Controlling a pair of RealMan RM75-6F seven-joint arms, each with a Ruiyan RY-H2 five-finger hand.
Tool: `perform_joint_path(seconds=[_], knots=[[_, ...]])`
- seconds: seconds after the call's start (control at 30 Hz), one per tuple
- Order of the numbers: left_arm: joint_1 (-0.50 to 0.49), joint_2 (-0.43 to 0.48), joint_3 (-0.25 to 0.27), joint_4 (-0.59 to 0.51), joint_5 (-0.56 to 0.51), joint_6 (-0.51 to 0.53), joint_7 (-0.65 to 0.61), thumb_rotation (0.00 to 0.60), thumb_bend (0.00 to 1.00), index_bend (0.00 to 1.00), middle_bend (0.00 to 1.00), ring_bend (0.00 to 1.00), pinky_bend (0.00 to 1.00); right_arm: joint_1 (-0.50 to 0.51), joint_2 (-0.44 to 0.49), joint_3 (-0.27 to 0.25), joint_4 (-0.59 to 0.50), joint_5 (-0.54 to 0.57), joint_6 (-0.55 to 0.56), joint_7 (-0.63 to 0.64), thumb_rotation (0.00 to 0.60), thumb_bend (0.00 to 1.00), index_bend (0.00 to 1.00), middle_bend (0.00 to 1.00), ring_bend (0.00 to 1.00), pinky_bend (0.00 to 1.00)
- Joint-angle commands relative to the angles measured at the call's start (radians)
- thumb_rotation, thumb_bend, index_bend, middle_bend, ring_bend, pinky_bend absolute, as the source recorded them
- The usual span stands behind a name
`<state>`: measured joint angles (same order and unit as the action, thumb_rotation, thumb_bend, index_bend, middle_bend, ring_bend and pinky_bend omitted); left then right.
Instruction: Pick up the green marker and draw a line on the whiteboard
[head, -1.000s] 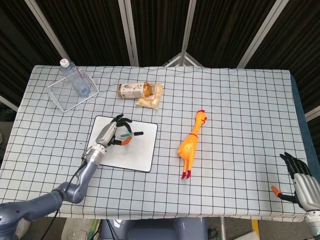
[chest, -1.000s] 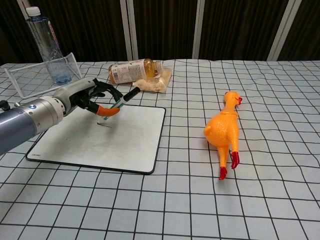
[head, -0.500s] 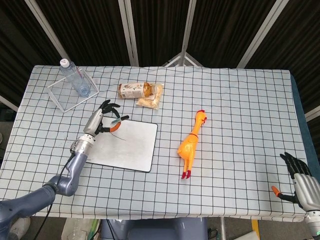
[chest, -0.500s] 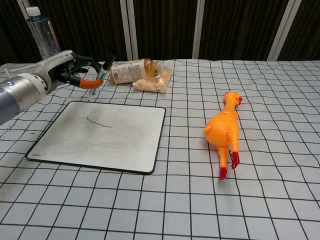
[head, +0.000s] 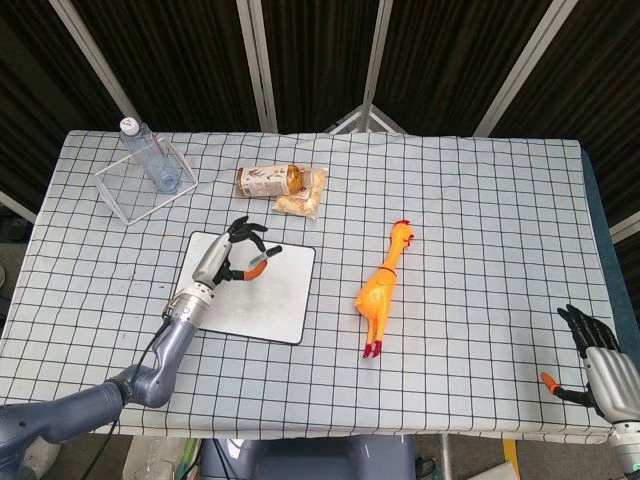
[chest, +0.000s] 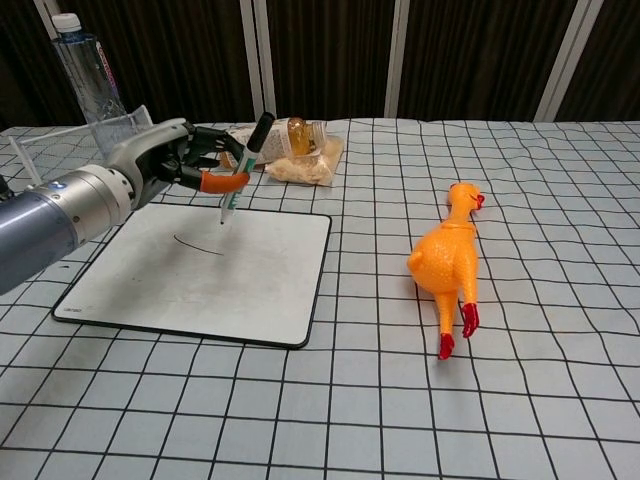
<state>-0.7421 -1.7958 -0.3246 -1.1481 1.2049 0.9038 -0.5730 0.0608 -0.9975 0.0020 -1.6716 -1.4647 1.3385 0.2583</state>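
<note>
Holding the green marker (chest: 243, 164) pinched in my left hand (chest: 178, 160), I have it tilted, cap end up and tip pointing down over the far part of the whiteboard (chest: 200, 268); from the chest view the tip looks just above the board, though I cannot tell for certain whether it touches. A short dark line (chest: 197, 245) lies on the whiteboard just nearer to me than the marker tip. From the head view, my left hand (head: 232, 258) sits over the far half of the whiteboard (head: 250, 301), fingers curled round the marker (head: 257, 262). My right hand (head: 598, 353) is well apart from the whiteboard, at the near right edge of the checked tablecloth (head: 480, 220), fingers spread and holding nothing. To the right of the whiteboard lies a yellow rubber chicken (chest: 446, 260) on its side, red feet toward me. Beyond the whiteboard lies a brown bottle (chest: 268, 138) on its side, touching a clear bag of pale snacks (chest: 305, 167). Beyond the whiteboard to the left stands a clear water bottle (chest: 93, 89) beside a wire rack (head: 140, 183).
</note>
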Motion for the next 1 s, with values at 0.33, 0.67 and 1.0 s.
perform_joint_path(seconds=[0.33, 0.67, 1.0], knots=[[-0.024, -0.073, -0.005, 0.043, -0.015, -0.013, 0.015, 0.600, 0.53, 0.72, 0.23, 0.00, 0.00, 0.000, 0.004, 0.000, 0.003, 0.002, -0.002, 0.008, 0.600, 0.27, 0.00, 0.00, 0.00, 0.00], [-0.028, -0.085, -0.009, 0.058, -0.020, -0.023, 0.020, 0.600, 0.53, 0.72, 0.23, 0.00, 0.00, -0.001, 0.003, -0.001, 0.003, 0.002, -0.002, 0.006, 0.600, 0.27, 0.00, 0.00, 0.00, 0.00], [-0.018, -0.081, 0.003, 0.063, -0.023, -0.035, 0.030, 0.600, 0.53, 0.72, 0.23, 0.00, 0.00, -0.005, 0.005, -0.003, -0.001, -0.003, 0.004, 0.002, 0.600, 0.27, 0.00, 0.00, 0.00, 0.00]])
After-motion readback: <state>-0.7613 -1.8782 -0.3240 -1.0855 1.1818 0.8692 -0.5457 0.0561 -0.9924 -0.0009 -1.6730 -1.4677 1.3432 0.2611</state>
